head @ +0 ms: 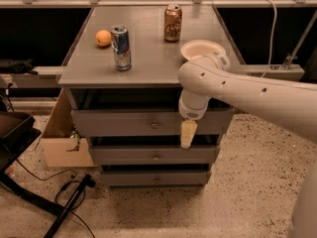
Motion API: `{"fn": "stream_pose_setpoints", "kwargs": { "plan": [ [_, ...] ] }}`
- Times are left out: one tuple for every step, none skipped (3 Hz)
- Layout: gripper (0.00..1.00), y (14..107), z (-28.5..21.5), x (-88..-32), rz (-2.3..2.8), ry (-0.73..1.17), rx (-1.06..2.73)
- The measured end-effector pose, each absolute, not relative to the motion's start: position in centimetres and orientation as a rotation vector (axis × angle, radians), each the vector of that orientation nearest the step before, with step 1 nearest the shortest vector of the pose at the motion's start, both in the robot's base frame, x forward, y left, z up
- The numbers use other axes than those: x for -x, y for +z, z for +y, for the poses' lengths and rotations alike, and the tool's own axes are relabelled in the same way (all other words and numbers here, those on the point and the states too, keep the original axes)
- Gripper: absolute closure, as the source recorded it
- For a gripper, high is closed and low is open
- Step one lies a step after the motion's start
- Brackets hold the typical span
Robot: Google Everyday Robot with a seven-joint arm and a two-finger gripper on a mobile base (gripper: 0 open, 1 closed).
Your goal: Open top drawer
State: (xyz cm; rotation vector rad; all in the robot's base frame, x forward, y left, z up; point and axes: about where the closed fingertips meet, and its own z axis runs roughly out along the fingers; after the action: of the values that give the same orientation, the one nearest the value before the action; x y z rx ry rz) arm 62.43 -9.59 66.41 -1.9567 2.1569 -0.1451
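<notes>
- The end effector [188, 133] hangs tip-down in front of the top drawer [119, 124], at the lower edge of the front. Whether it is open or closed cannot be told.
- The top drawer is the uppermost of three grey fronts under the table [148, 66]. It looks shut, or nearly so.
- Risk: missed grasp. The knob [155, 125] sits just beside the end effector, on the camera's left and slightly higher. It is small, round and metallic, so it is likely slippery, and an off-centre closure could slide off.
- Risk: wrong drawer. The middle drawer [124, 155] lies directly below the end effector and has a similar knob. Descending further could engage it.
- Risk: shaking the table. A jerky pull could topple the tall silver can [121, 47] or the brown can [172, 23], both above the end effector. The orange [103, 37], being round, could roll.
- Risk: arm contact. The smooth white arm [247, 95] passes close to the shallow pale bowl [202, 48], which sits above the end effector at the table edge.
- Surfaces: drawer fronts are flat, matte grey and rectangular.
</notes>
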Motion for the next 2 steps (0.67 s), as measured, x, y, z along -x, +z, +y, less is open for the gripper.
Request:
{"fn": "stream_pose_setpoints", "kwargs": {
  "plan": [
    [0.00, 64.9, -9.3, -63.2, 2.168, -0.109, 1.947],
    [0.16, 63.6, -9.4, -63.2, 2.183, -0.096, 1.935]
  ]
}}
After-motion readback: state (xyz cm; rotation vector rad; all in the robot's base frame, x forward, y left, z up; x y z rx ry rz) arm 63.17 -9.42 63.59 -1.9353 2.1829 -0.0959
